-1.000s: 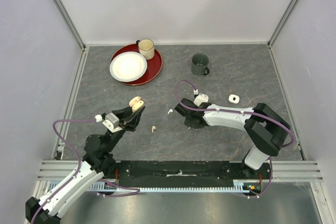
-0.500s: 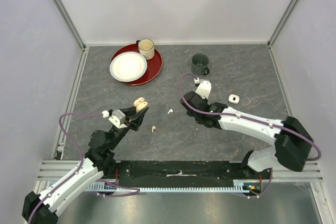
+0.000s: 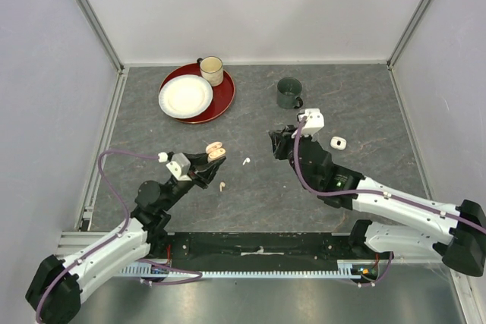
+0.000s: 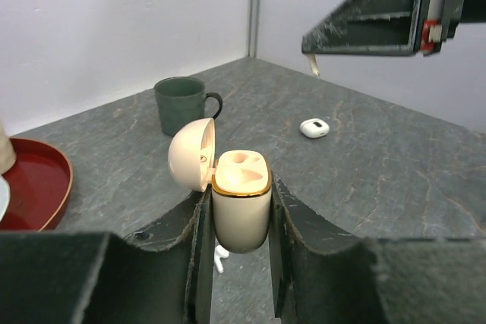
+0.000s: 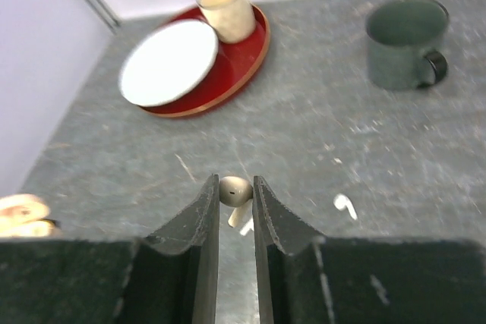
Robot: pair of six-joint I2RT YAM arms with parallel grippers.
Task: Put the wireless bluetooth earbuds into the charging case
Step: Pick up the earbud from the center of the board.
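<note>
My left gripper is shut on a peach charging case, upright, with its lid swung open and both sockets empty. My right gripper hangs above the table to the case's right, shut on a pale peach earbud by its head. The stem pokes out below the fingers. A white earbud lies on the table between the grippers. Another peach earbud lies just in front of the left gripper.
A small white case sits shut on the table at the right. A dark green mug stands behind it. At the back left, a red tray carries a white plate and a cream mug.
My right gripper has risen from the table with the peach earbud and its arm has swung out to the right. My left gripper has carried the open case a little to the right.
</note>
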